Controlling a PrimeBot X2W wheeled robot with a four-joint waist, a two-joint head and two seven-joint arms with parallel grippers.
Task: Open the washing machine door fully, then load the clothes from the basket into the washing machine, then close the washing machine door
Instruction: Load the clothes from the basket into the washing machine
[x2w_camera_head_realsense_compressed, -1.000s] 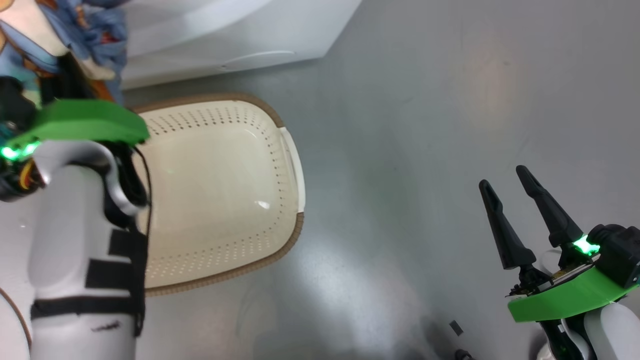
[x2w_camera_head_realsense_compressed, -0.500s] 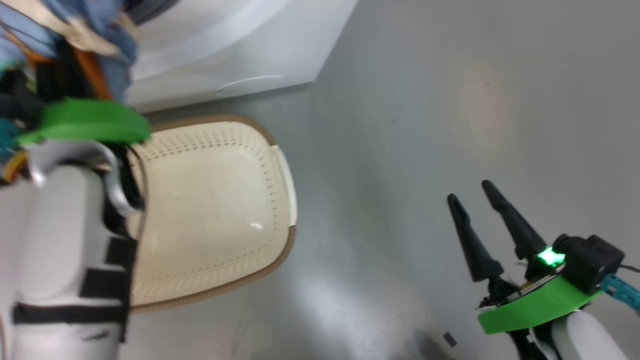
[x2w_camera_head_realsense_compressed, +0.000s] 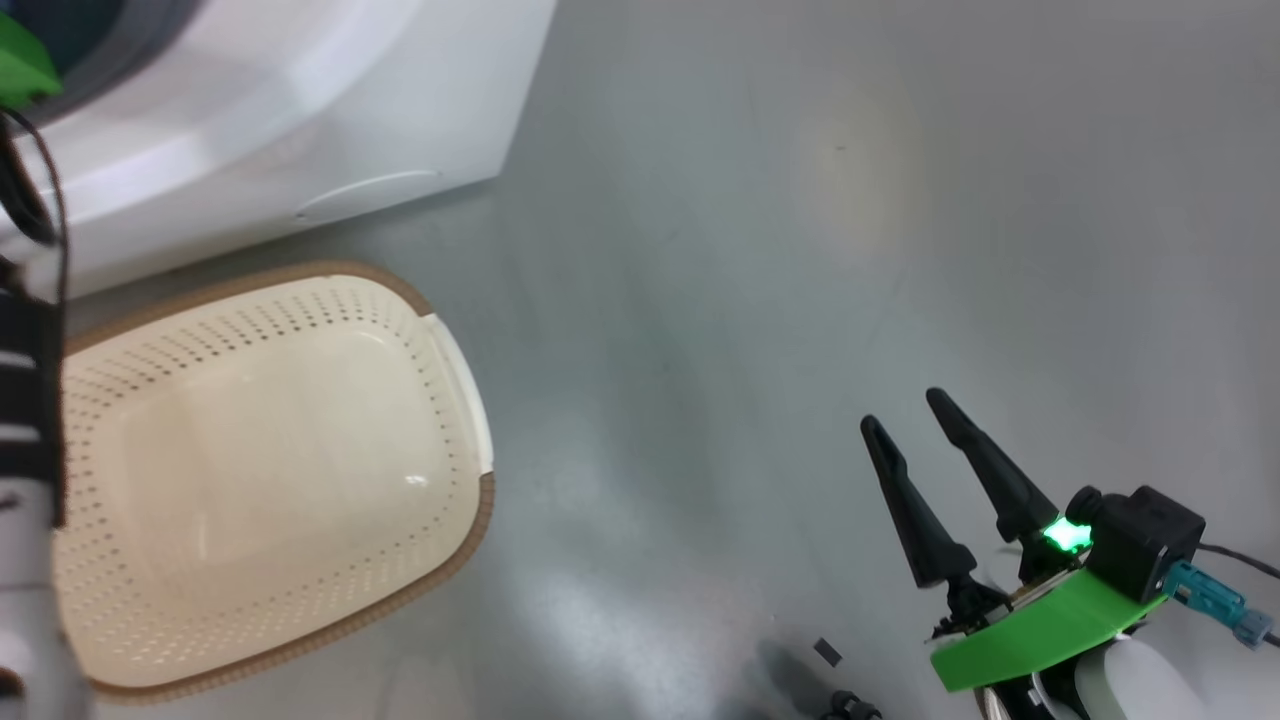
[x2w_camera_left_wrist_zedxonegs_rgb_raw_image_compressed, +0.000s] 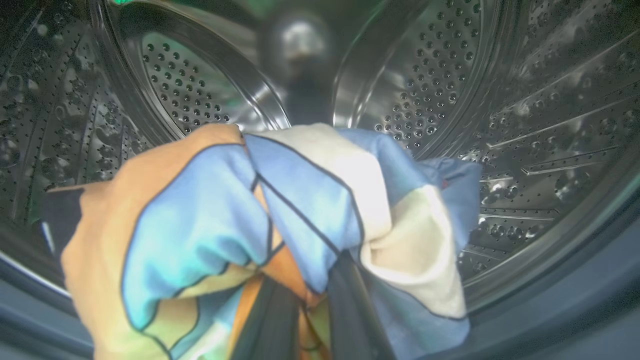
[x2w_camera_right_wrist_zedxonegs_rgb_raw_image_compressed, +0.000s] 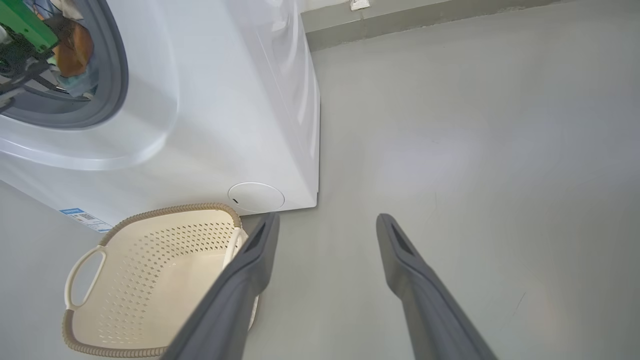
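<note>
My left gripper (x2w_camera_left_wrist_zedxonegs_rgb_raw_image_compressed: 310, 300) is shut on the clothes (x2w_camera_left_wrist_zedxonegs_rgb_raw_image_compressed: 225, 215), a light blue, orange and cream bundle that hides its fingertips. It holds them at the mouth of the washing machine's steel drum (x2w_camera_left_wrist_zedxonegs_rgb_raw_image_compressed: 500, 100). In the right wrist view the clothes (x2w_camera_right_wrist_zedxonegs_rgb_raw_image_compressed: 77, 50) show inside the grey gasket (x2w_camera_right_wrist_zedxonegs_rgb_raw_image_compressed: 112, 75) of the white washing machine (x2w_camera_right_wrist_zedxonegs_rgb_raw_image_compressed: 225, 100). The cream basket (x2w_camera_head_realsense_compressed: 480, 500) stands on the floor in front of the machine, with nothing in it. My right gripper (x2w_camera_head_realsense_compressed: 905, 420) hangs open over bare floor to the basket's right. The washing machine door is out of view.
The left forearm with black straps (x2w_camera_head_realsense_compressed: 25, 400) runs along the head view's left edge beside the basket. A round service cover (x2w_camera_right_wrist_zedxonegs_rgb_raw_image_compressed: 256, 196) and a blue label (x2w_camera_right_wrist_zedxonegs_rgb_raw_image_compressed: 82, 217) sit low on the machine's front. Grey floor stretches to the right, up to a wall skirting (x2w_camera_right_wrist_zedxonegs_rgb_raw_image_compressed: 400, 20).
The head camera has swung, shifting the basket down and left. My left arm has carried the clothes up out of the head view to the drum. The right gripper stays open.
</note>
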